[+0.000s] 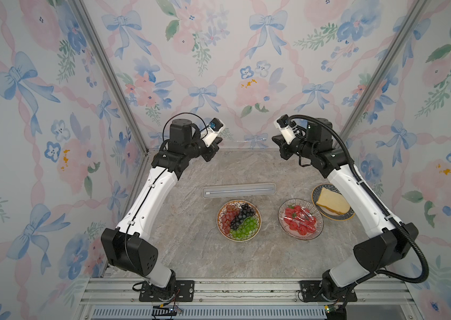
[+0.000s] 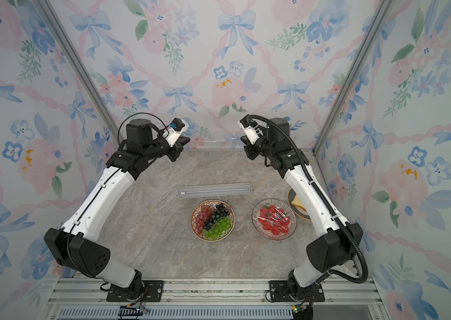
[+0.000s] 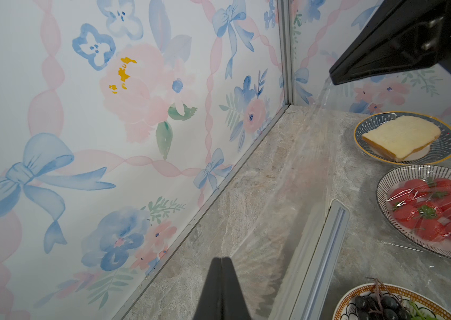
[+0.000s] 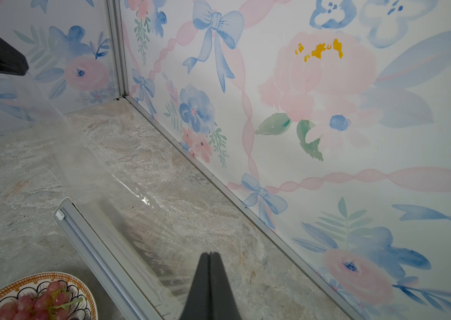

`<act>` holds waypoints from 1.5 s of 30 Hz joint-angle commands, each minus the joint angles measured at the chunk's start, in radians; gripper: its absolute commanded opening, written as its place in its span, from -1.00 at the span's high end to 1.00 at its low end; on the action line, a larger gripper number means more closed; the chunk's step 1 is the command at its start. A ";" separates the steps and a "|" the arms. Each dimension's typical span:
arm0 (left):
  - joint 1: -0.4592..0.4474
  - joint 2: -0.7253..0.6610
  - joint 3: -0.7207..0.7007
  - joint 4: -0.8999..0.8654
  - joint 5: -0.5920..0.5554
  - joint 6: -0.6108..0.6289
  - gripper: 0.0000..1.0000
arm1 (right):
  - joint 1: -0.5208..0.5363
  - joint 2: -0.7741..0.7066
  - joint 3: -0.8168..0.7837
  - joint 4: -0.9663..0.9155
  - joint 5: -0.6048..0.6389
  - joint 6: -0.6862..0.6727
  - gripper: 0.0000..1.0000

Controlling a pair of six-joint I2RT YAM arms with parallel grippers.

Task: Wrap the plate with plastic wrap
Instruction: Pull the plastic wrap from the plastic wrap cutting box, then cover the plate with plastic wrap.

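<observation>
Left end effector point(image 3: 221, 260) and right end effector point(image 4: 210, 254) are both pinched shut on the plastic wrap point(image 3: 302, 171). I hold the sheet stretched between them, raised over the back of the bench point(image 1: 191, 249), behind the wrap box point(image 1: 239, 190) and grape plate point(image 1: 219, 221).
</observation>
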 commanded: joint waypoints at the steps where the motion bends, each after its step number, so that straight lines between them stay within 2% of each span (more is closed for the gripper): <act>1: -0.001 -0.057 0.032 0.036 -0.007 -0.009 1.00 | 0.011 -0.052 0.000 0.025 0.017 0.012 1.00; 7: -0.001 -0.039 0.037 0.037 -0.015 -0.009 1.00 | 0.010 -0.030 0.013 0.020 0.028 0.013 1.00; 18: -0.001 0.130 0.113 0.036 -0.026 -0.029 1.00 | 0.006 0.114 0.089 0.027 0.049 0.030 1.00; 24: -0.001 0.076 0.059 0.035 -0.039 -0.021 1.00 | 0.009 0.083 0.055 0.015 0.054 0.024 1.00; 27: -0.008 0.005 -0.015 0.035 -0.032 -0.029 1.00 | 0.013 0.032 0.009 -0.004 0.062 0.026 1.00; 33: -0.100 -0.175 -0.274 0.053 -0.136 -0.084 1.00 | 0.050 -0.108 -0.174 -0.015 0.116 0.073 1.00; 39: -0.199 -0.361 -0.598 0.161 -0.193 -0.260 1.00 | 0.128 -0.251 -0.419 -0.036 0.226 0.174 1.00; 45: -0.255 -0.514 -0.851 0.175 -0.288 -0.457 1.00 | 0.178 -0.392 -0.650 -0.054 0.279 0.357 1.00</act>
